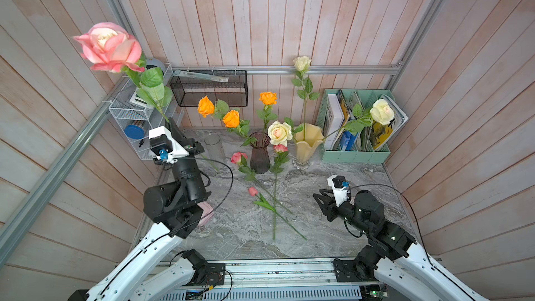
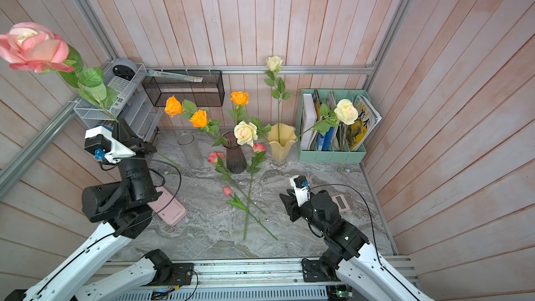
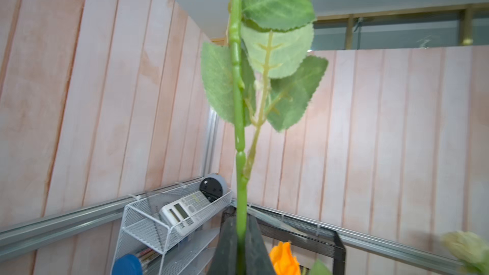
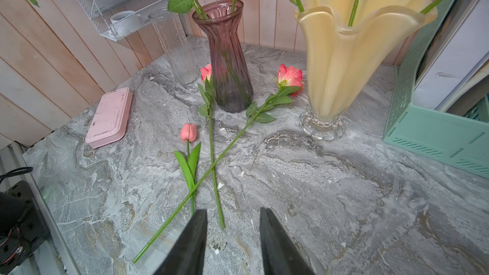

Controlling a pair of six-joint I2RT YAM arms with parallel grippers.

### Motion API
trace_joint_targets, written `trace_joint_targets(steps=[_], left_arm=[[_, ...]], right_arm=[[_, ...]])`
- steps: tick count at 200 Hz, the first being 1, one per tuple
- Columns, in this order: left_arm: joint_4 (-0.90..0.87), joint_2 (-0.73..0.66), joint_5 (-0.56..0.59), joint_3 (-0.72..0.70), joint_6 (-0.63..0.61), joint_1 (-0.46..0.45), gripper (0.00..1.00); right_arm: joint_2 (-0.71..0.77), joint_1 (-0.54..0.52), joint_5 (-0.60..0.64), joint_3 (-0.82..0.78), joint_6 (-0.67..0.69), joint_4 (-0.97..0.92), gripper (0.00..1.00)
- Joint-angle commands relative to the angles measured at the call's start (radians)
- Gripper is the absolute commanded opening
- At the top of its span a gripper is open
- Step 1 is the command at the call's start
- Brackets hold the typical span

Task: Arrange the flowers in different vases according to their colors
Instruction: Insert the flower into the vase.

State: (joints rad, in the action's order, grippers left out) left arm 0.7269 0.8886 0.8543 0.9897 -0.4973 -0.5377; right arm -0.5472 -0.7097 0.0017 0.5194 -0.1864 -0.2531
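Dark fingers (image 3: 226, 236) of the left gripper (image 3: 240, 218) sit closest to the wrist lens, pinched tight on the stem (image 3: 238, 117) of a pink rose (image 1: 108, 47). Up from the grip the stem passes toothed leaves to a big bloom, pink outside, creamy at the heart, held high and leaning toward the left wall. Below the grip a bare tail slants down toward the table (image 1: 231, 235) and seems to end in the air just beside the clear vase (image 1: 215, 147), outside it; whether its tip clears the rim I cannot tell. That vase stands upright and empty, just past the gripper toward the back wall, so the left arm is much the nearer. The coming move likely turns on this: the stem's long axis is tilted, and the tail must come over the mouth and stand nearer plumb before going down. The right gripper (image 4: 233, 211) hovers well apart over the table's front, jaws half spread, holding nothing. Two more pink roses (image 4: 289, 76) and a tulip (image 4: 189, 132) lie crossed on the table; orange blooms fill the purple vase (image 4: 227, 56), cream ones the yellow vase (image 4: 344, 56).
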Motion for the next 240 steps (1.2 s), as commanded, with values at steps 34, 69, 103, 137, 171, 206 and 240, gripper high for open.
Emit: trace_joint_targets(steps=[34, 69, 103, 137, 171, 206, 240], left_arm=[[-0.101, 0.129, -0.113, 0.068, 0.436, 0.367, 0.0], [-0.06, 0.25, -0.18, 0.094, 0.54, 0.469, 0.0], [-0.014, 0.348, -0.215, 0.128, 0.556, 0.525, 0.0], [0.02, 0.414, -0.23, 0.149, 0.577, 0.547, 0.0], [0.08, 0.485, -0.247, 0.154, 0.569, 0.548, 0.0], [0.141, 0.556, -0.259, 0.154, 0.581, 0.552, 0.0], [0.24, 0.628, -0.278, 0.116, 0.582, 0.552, 0.0]], right_arm=[[-0.098, 0.056, -0.047, 0.021, 0.029, 0.101, 0.37], [-0.156, 0.096, -0.077, 0.037, 0.046, 0.133, 0.36], [-0.175, 0.138, -0.116, 0.024, 0.039, 0.153, 0.36], [-0.187, 0.173, -0.132, 0.003, 0.039, 0.177, 0.36], [-0.203, 0.193, -0.16, -0.005, 0.043, 0.199, 0.35], [-0.221, 0.212, -0.174, -0.007, 0.054, 0.213, 0.36], [-0.232, 0.226, -0.186, -0.017, 0.061, 0.228, 0.35]])
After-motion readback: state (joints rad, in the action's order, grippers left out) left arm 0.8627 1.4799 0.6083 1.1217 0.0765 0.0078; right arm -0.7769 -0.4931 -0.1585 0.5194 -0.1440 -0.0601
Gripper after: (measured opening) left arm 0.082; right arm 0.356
